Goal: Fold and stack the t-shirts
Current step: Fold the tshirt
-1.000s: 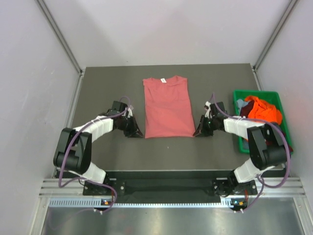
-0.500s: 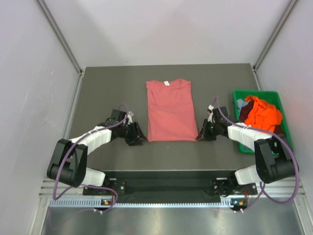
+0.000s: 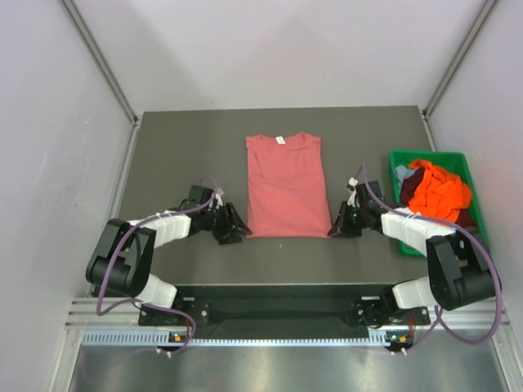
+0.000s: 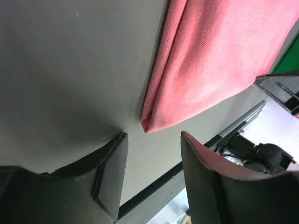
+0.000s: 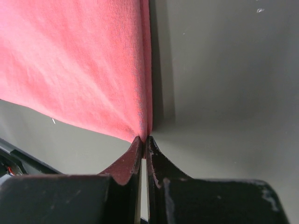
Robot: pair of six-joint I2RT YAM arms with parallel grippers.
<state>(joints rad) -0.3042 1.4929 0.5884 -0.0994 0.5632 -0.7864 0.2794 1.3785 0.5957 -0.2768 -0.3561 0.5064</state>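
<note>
Resting low on the dark counter (image 3: pixel 176 151), my left claw (image 3: pixel 233 224) stood released, jaws apart just short of the near-left corner of the salmon-pink t-shirt (image 3: pixel 284 188). The shirt lay flat at the counter's middle, folded to a narrow rectangle, collar away from me. My right claw (image 3: pixel 337 227) was clenched on its near-right corner. At far right, the green bin (image 3: pixel 429 153) held an orange t-shirt (image 3: pixel 441 189) beside maroon cloth (image 3: pixel 407 188) and bluish cloth (image 3: pixel 400 172).

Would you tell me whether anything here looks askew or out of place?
Nothing spilled or damaged. The salmon-pink t-shirt lies flat and straight; only mismatch: right gripper pinches one near corner, left gripper open beside the other.
</note>
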